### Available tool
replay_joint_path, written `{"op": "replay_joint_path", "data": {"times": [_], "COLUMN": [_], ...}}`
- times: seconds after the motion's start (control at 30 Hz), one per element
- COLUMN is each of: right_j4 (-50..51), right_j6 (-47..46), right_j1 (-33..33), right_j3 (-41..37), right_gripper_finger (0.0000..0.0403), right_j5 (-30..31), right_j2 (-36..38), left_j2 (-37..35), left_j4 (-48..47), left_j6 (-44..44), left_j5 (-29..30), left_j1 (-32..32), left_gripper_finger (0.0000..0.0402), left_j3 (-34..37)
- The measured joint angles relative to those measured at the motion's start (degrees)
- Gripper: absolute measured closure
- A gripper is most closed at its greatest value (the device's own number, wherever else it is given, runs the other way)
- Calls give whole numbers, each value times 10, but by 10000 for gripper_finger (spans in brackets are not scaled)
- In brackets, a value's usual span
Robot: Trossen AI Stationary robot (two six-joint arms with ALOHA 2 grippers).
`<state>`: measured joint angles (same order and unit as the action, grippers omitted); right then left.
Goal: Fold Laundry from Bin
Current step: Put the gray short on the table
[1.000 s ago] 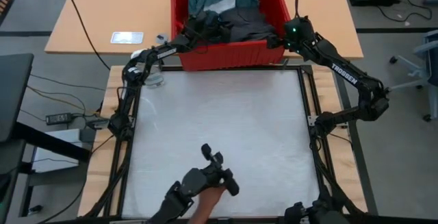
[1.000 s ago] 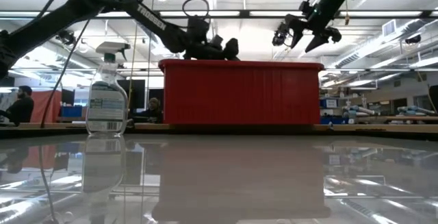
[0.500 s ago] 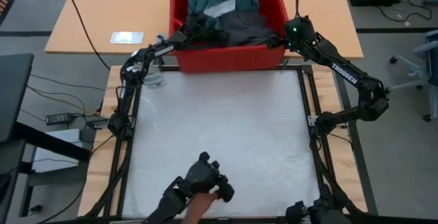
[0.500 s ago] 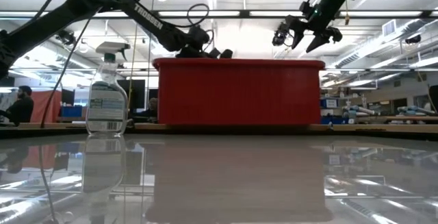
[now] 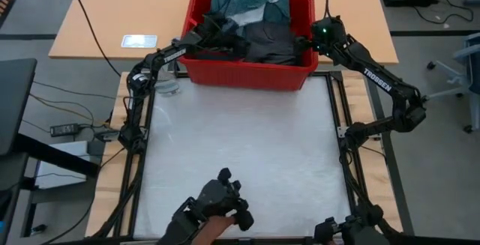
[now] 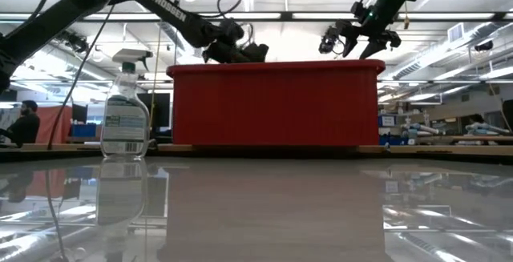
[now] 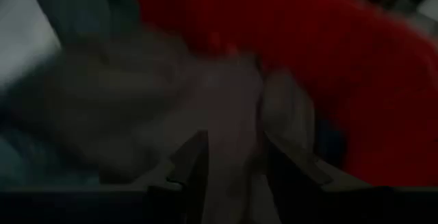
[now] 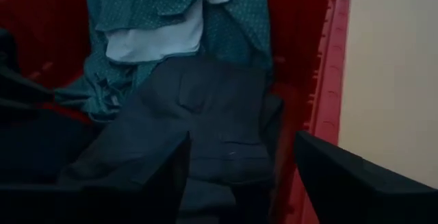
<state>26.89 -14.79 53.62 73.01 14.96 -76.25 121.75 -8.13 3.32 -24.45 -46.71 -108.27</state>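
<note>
- The left claw [image 5: 216, 34] is reaching into the red bin [image 5: 247, 71] at the far edge of the desk [image 5: 240, 147], its fingers part open above the dark grey garment [image 5: 268, 41], as the left wrist view shows cloth bunched below them.
- The right claw [image 5: 306, 44] is hovering over the bin's right rim with its fingers spread apart, gripping nothing.
- The laundry is lying heaped inside the bin: a teal dotted T-shirt [image 8: 164, 18] at the back, a white piece [image 8: 164, 42] tucked into it, the grey garment in front.
- A spray bottle [image 6: 125, 106] is standing just left of the bin.
- A bare hand [image 5: 221, 211] is holding a black gripper device at the desk's near edge.
- Risk: the left claw could be pinching only a small fold, so the cloth could be slipping free on the lift.
- Risk: the grey garment is overlapping the teal shirt, so pulling could be dragging both out, or tugging the light bin along the desk toward the bottle.
</note>
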Motion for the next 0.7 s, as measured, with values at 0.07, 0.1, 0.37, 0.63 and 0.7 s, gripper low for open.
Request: {"op": "replay_joint_path", "data": {"times": [0.07,0.1,0.37,0.63,0.7], "right_j4": [-2,0,11,12,12], "right_j6": [0,0,-5,-4,2], "right_j1": [2,2,1,2,2], "right_j3": [0,0,0,0,0], "right_gripper_finger": [135,135,135,135,135], "right_j5": [0,-2,-9,-11,-11], "right_j2": [0,0,0,0,0], "left_j2": [0,1,36,92,109], "left_j4": [44,63,110,7,2], "left_j6": [-3,-2,-24,10,17], "left_j5": [26,44,102,136,126], "left_j1": [5,7,41,41,38], "left_gripper_finger": [260,260,260,260,260], "left_j3": [0,0,-1,-3,-3]}}
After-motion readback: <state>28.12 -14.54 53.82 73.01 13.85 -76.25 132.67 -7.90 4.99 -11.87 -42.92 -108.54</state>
